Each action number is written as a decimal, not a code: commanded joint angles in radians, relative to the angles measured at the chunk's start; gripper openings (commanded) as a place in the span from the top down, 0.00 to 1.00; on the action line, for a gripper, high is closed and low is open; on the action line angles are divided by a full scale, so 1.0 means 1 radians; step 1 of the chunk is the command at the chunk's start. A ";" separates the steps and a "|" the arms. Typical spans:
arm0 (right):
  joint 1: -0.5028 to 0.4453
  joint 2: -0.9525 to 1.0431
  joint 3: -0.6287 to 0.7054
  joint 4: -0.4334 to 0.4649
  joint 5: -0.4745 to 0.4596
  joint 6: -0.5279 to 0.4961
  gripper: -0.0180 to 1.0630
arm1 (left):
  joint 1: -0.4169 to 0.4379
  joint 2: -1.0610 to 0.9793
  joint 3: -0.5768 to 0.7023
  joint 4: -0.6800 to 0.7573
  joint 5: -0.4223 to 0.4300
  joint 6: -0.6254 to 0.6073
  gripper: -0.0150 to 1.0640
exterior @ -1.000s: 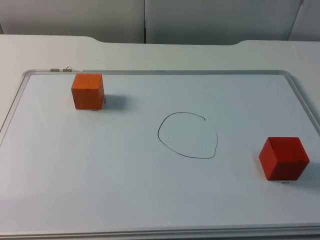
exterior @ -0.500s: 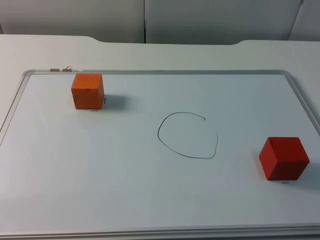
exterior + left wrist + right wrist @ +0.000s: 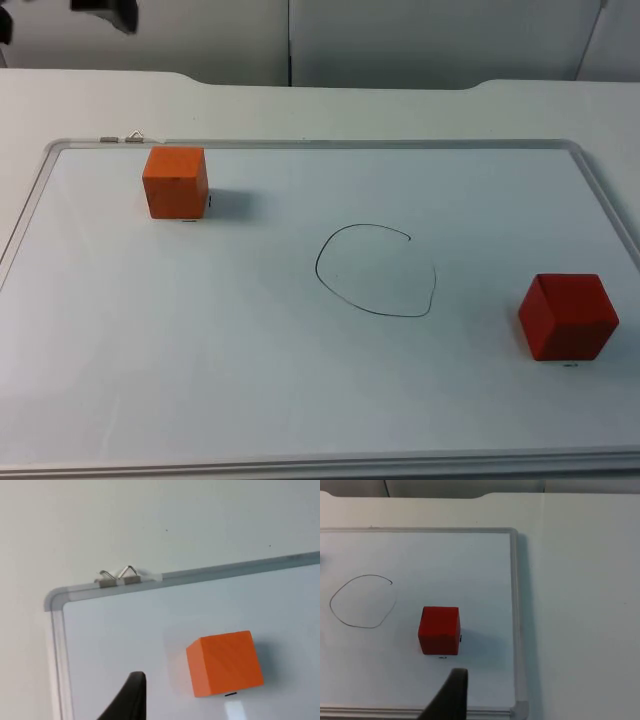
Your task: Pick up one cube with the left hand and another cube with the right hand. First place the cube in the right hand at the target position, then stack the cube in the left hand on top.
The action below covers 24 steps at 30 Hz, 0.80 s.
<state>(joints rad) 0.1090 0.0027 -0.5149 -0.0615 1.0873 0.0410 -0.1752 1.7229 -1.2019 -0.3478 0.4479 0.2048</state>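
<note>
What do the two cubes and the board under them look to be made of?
Orange cube: probably painted wood; faint grain-like streaks, matte faces.
Red cube: likely the same, matte and evenly coloured; no grain is visible, so plastic or foam is possible.
Board: a whiteboard, glossy white surface with soft reflections, and a silvery frame that looks like metal.

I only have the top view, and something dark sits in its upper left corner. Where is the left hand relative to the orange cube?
Observer: In its wrist view the left hand hangs apart from the orange cube, with bare whiteboard between them.
Operator: And the right hand?
Observer: The right hand is also clear of its red cube, with board between them.
Operator: Does it see the target?
Observer: Yes, the drawn circle lies beside the red cube with nothing inside it.
</note>
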 commanded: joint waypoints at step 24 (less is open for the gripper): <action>-0.007 -0.003 0.006 -0.016 -0.009 0.012 0.01 | -0.077 0.449 -0.195 0.066 -0.088 -0.110 0.02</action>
<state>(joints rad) 0.1090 0.0027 -0.5149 -0.0704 1.0873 0.0519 -0.2458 2.1681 -1.3888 -0.2828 0.3733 0.1091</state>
